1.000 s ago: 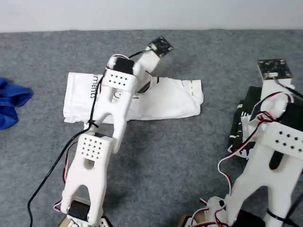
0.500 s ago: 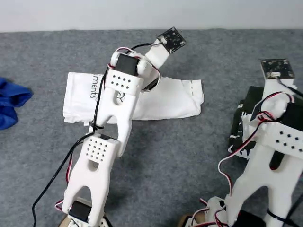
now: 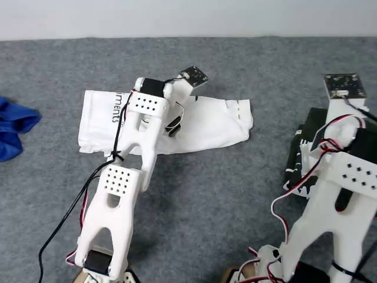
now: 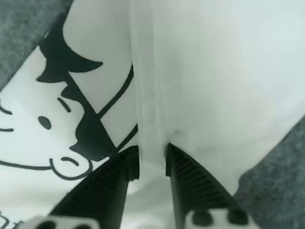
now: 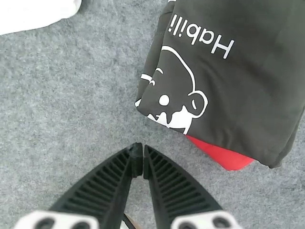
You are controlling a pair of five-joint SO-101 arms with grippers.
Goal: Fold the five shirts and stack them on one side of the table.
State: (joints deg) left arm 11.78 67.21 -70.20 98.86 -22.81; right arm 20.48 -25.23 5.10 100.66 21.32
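A white shirt [image 3: 212,124] with a black cartoon print lies half folded across the middle of the grey table. My left gripper [image 3: 172,125] is down on its centre. In the left wrist view the left gripper [image 4: 152,155] is part open around a raised fold of the white shirt [image 4: 214,71], with a strip of cloth between the fingers [image 4: 125,164]. A folded black shirt [image 5: 228,81] with a white bear print lies on a red shirt [image 5: 224,155] at the right side. Beside that stack my right gripper [image 5: 143,152] is shut and empty over bare carpet.
A crumpled blue shirt [image 3: 13,127] lies at the table's left edge. The black stack [image 3: 297,154] sits partly under the right arm [image 3: 341,171]. Bare grey carpet [image 3: 224,194] stretches between the two arms and along the far side.
The left arm's wrist swung up and to the right, then came back down onto the white shirt. The right arm has not moved.
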